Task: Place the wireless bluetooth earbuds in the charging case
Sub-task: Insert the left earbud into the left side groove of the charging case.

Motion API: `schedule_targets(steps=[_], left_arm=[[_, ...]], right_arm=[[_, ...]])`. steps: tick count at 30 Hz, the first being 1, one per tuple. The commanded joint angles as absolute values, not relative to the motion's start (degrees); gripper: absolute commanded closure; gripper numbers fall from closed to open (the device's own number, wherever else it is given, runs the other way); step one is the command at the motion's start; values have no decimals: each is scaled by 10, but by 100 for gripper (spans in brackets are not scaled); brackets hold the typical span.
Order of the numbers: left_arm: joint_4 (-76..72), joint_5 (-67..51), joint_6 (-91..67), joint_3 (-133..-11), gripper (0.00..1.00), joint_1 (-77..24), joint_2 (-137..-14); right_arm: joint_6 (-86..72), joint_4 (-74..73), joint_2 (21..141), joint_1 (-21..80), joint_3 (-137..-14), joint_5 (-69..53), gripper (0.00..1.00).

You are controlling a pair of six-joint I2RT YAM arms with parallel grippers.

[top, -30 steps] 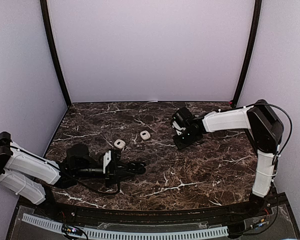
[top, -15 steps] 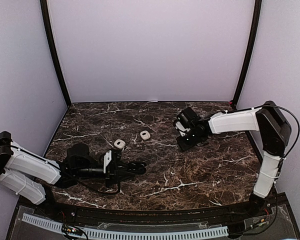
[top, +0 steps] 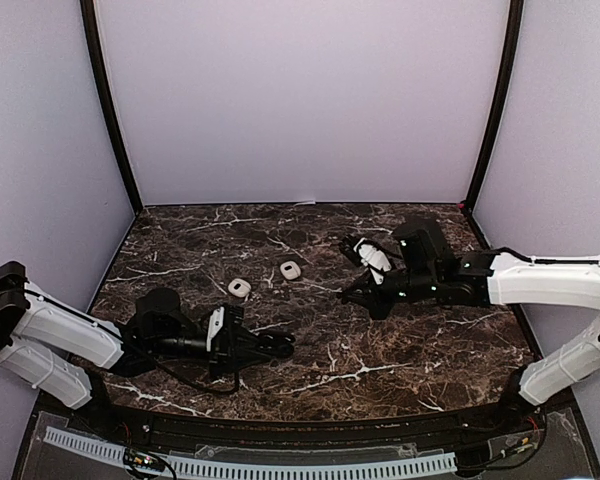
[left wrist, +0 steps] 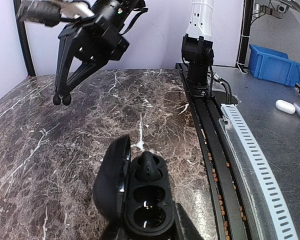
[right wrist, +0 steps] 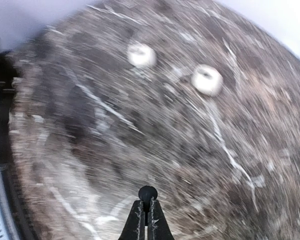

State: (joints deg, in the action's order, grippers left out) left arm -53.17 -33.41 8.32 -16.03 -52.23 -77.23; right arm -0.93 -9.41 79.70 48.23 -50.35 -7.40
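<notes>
My left gripper [top: 268, 346] is shut on an open black charging case [left wrist: 146, 197] and holds it low over the marble table's near left. The lid [left wrist: 110, 177] stands open to the left. One black earbud [left wrist: 148, 167] sits in the far socket; the near socket [left wrist: 147, 217] is empty. My right gripper [top: 347, 293] is shut on a small round black earbud [right wrist: 148, 192] above the table's middle. It also shows in the left wrist view [left wrist: 61, 99], beyond the case. Two small white pieces [top: 239, 288] [top: 290, 270] lie on the table behind the case.
The two white pieces also show, blurred, in the right wrist view [right wrist: 141, 54] [right wrist: 207, 79]. The table's black front rail [left wrist: 210, 130] runs to the right of the case. A white pebble-like case [left wrist: 285, 105] and a blue bin [left wrist: 272, 65] lie off the table.
The right arm has lifted its gripper and swung out to the right and now reaches flat across the table. Its gripper stays near mid-table, turned toward the case. The left gripper and case stayed about in place.
</notes>
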Motion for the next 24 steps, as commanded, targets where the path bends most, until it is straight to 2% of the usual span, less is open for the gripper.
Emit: schedule_targets(steps=[1, 9, 16, 24], left_arm=[[-556, -362, 99, -158, 81, -519, -768], [-546, -384, 96, -170, 81, -519, -783], [-539, -381, 94, -173, 81, -519, -782], [-535, -379, 90, -175, 81, -519, -780]], right_arm=[[30, 31, 723, 515, -459, -189, 100], [64, 5, 742, 598, -519, -253, 100], [75, 1, 814, 668, -572, -224, 100], [88, -11, 875, 697, -607, -184, 100]])
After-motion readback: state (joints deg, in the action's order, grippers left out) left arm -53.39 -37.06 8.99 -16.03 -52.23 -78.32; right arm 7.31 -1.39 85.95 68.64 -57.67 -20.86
